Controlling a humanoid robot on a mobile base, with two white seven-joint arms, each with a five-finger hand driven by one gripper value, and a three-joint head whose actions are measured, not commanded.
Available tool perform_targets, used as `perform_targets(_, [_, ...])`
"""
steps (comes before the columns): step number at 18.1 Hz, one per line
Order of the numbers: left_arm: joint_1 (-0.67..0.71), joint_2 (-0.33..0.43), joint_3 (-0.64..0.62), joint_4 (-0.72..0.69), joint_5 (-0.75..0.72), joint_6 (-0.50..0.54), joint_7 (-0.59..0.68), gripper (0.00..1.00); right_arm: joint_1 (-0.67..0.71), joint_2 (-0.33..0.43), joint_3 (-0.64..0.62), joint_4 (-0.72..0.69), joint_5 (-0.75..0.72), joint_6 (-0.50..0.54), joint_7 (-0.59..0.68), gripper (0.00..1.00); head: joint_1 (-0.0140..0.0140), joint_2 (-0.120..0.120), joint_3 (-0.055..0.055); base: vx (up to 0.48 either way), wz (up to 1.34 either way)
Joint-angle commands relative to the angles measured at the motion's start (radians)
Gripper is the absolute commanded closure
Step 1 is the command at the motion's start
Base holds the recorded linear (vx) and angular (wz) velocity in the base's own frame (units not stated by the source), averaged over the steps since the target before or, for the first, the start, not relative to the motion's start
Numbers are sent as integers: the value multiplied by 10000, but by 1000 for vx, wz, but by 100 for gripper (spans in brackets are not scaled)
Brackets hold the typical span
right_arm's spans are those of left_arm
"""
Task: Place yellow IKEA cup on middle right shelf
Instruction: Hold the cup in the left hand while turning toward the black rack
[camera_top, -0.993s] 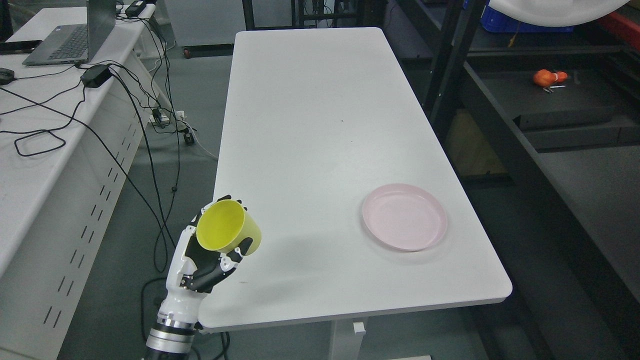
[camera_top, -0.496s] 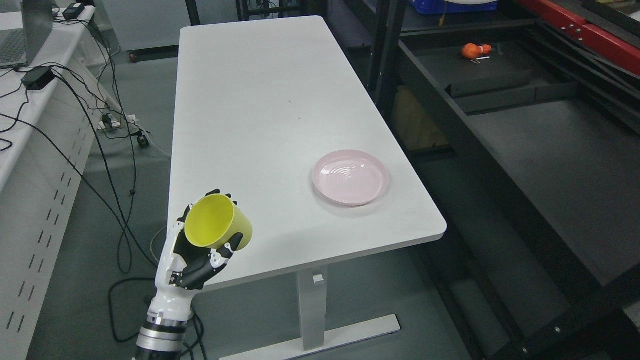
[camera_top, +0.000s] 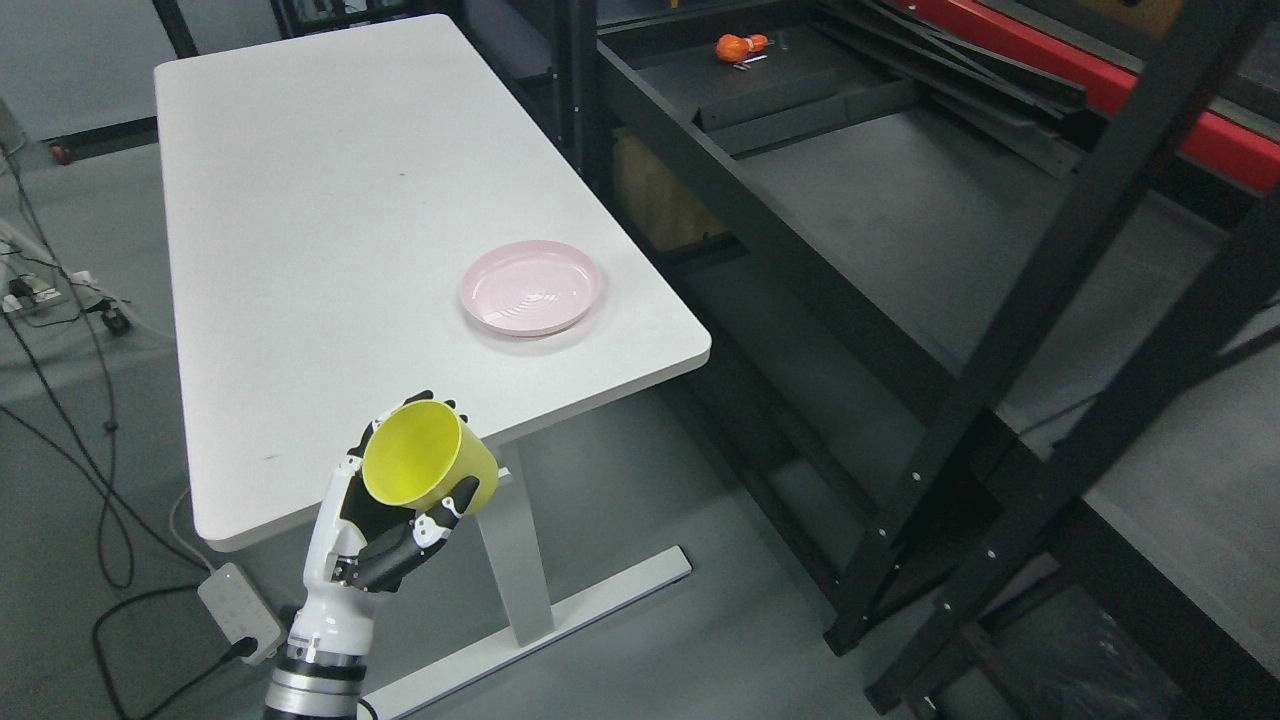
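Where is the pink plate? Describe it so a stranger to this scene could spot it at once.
Find the long white table left of the dark shelving rack. Near the table's rounded corner on the rack side lies the pink plate, flat and empty. It is the only thing on the tabletop; the yellow cup is held by the left hand off the table's near edge.

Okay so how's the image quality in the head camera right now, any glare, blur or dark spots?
Head view: sharp, evenly lit. The yellow cup in the left hand is crisp. Faint sheen rings show on the pink plate. The white table is bright, not blown out. The black shelf reads dark, with little detail.
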Motion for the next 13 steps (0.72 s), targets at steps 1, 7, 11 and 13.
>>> perform_targets(1, [59,175,-248,-34,4,19,-3,98,138,-175,169,0,-245,8,-36,1,0,0,0,-236,-470])
perform_targets(7, [-2,175,-278,-18,4,50,-3,98,138,-175,169,0,-245,8,-36,1,0,0,0,-243,-643])
perform_targets(11, [-2,175,-279,-3,4,65,-3,98,138,-175,169,0,-245,8,-36,1,0,0,0,-236,-833])
perform_targets(13, [-2,175,-294,12,19,81,-3,98,138,-175,169,0,-245,8,-36,1,0,0,0,-224,-933])
